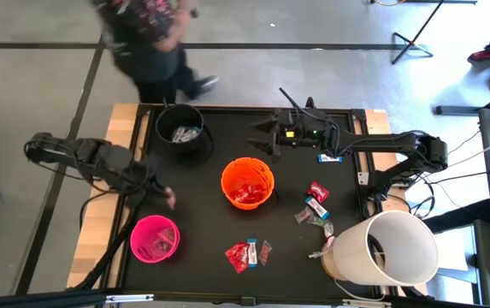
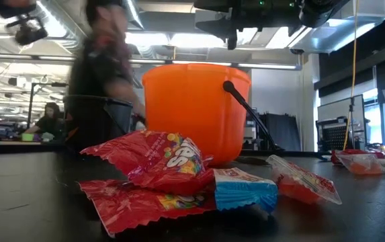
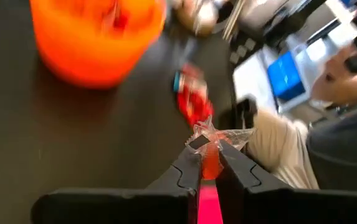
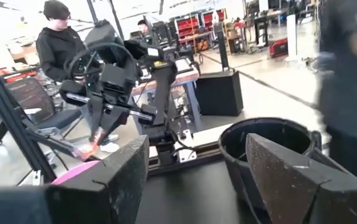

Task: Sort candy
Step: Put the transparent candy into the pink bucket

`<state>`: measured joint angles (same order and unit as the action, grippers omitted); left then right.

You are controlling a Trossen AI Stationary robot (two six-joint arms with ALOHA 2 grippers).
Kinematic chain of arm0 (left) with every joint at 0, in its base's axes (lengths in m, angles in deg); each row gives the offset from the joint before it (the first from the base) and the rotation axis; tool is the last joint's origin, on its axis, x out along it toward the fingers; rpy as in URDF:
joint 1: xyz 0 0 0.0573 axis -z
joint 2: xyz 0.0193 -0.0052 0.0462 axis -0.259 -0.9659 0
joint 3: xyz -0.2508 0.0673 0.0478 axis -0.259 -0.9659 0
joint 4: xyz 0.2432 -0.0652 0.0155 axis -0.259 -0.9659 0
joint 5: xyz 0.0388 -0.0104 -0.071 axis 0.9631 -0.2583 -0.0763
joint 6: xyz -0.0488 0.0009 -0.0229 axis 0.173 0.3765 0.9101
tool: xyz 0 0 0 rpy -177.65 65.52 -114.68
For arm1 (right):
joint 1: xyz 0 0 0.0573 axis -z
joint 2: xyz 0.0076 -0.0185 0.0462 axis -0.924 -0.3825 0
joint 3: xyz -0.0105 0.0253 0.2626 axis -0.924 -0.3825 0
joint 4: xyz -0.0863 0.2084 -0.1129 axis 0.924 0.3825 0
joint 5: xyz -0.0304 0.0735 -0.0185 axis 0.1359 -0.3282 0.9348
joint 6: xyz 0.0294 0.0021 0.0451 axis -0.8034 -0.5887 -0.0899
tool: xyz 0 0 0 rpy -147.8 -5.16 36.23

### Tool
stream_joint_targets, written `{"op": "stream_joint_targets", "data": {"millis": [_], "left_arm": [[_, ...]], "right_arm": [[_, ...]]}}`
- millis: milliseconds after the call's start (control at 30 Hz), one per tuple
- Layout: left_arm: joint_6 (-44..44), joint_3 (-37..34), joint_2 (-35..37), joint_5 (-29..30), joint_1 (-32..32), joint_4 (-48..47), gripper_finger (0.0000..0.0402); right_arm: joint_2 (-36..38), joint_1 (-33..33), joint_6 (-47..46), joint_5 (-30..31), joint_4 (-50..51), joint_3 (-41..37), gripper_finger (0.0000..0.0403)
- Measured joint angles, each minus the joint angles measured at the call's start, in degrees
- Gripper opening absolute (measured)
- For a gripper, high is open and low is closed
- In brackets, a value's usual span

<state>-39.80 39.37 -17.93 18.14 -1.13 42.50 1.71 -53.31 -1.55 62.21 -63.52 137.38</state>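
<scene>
Left gripper [image 3: 208,163]: my jaws pinch a red candy [image 3: 210,158].
Right gripper [image 4: 197,171]: my jaws spread, empty.
Risk: thin wrapper-edge grip; candy may slip before the pink bucket [image 1: 154,239] below.

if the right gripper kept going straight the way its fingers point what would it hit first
Most likely the round black plastic bucket: in the right wrist view it sits just beyond the open right gripper, slightly off centre. The overhead view agrees, with that gripper pointing toward the bucket. Depth is unclear, so it might skim the rim.

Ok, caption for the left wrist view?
Left claw shut on a clear-wrapped red candy, orange bucket beyond on the black table.
</scene>
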Motion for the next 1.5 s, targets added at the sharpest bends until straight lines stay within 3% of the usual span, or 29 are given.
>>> {"op": "stream_joint_targets", "data": {"millis": [200,500,633,833,967,1233,1500], "left_arm": [[10.52,-0.02,-3.13,0.63,8.71,-6.18,0.0019],[23.89,0.83,-13.63,0.77,21.41,-5.28,0.0019],[23.44,7.98,-20.96,4.45,25.92,-7.56,0.0014],[20.75,24.97,-30.91,17.15,32.23,-21.53,0.0004],[22.39,30.86,-35.99,22.8,36.59,-28.73,0.0003],[35.35,28.3,-42.58,23.29,42.43,-29.52,0.0023],[34.35,28.28,-43.92,25.06,42.58,-29.93,0.0064]], "right_arm": [[0.0,0.01,-0.09,0.0,1.78,0.0,0.0264],[0.0,0.01,-0.09,0.02,1.85,0.0,0.0264],[0.0,0.01,-0.06,0.03,1.85,0.0,0.0264],[0.0,0.01,0.13,0.09,1.8,0.0,0.0264],[0.0,0.01,0.13,0.11,1.86,0.0,0.0264],[0.0,0.01,0.17,0.22,2.79,0.0,0.0264],[0.0,0.01,0.22,0.22,2.83,0.0,0.0264]]}}
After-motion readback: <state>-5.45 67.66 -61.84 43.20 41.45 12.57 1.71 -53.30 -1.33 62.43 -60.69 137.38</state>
